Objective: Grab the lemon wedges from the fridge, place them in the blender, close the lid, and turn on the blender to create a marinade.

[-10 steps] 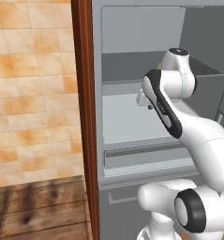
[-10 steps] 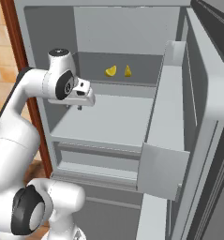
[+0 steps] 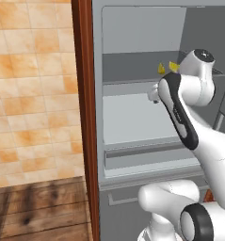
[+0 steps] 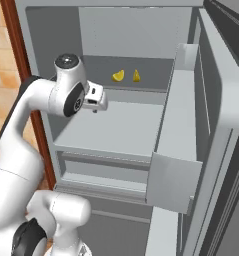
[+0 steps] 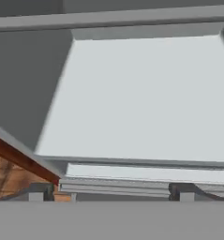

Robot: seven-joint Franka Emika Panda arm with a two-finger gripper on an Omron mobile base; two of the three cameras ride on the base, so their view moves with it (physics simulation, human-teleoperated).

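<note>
Two lemon wedges (image 4: 125, 75) lie on the upper shelf (image 4: 141, 88) of the fridge (image 4: 51, 50), toward its front edge and away from the rear wall, slightly left of the shelf's middle in the right base view; in the left base view they (image 3: 167, 67) sit at the shelf's right end, partly behind the arm's wrist. The wedges are close together but apart, not touching; the left one shows a curved rind side, the right one stands as a narrow upright point. Both are bright yellow, small against the gripper. Gripper (image 4: 95, 102) hangs inside the fridge opening, below the upper shelf's front edge and above the left front part of the lower shelf (image 4: 116, 132); it holds nothing, fingers spread wide. Hand view looks down onto that lower shelf (image 5: 141, 98): flat pale grey surface, side wall on the left, front lip below. Fridge door (image 4: 211, 125) stands swung out to the right, its door bin (image 4: 183, 125) projecting beside the shelves' right edge. A brown wooden panel (image 3: 83, 117) borders the fridge's left side, with a tan tiled wall (image 3: 34, 94) beyond. Room between the two shelves is open from front lip to back wall.
</note>
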